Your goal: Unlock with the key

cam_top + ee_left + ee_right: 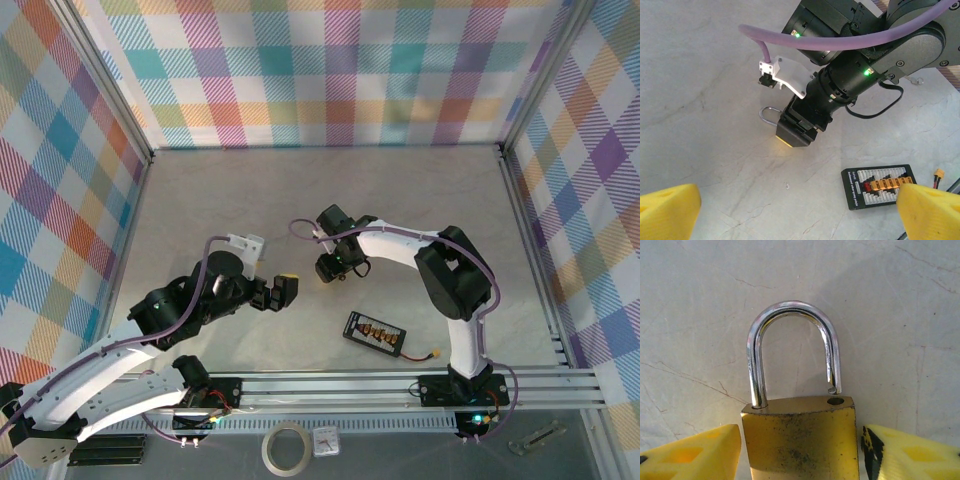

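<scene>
Reaching in from lower left, left gripper (278,291) hovers over the table (420,190), its yellow fingers (667,210) spread wide apart with nothing between them but bare tabletop

Just right of it, near table centre, right gripper (335,266) points down at the padlock (800,440), which lies flat on the table under it. In the right wrist view the brass body sits between that gripper's yellow fingertips (690,455), one on each side. One looks pressed against the body and there is a thin dark gap at the other, so cannot tell if it is really clamped

Padlock shackle (790,307) is popped: one leg seated in the body, the other end lifted clear of its hole

Further right and nearer the bases, black connector board (375,333) with orange plugs lies flat, apart from both grippers
</scene>
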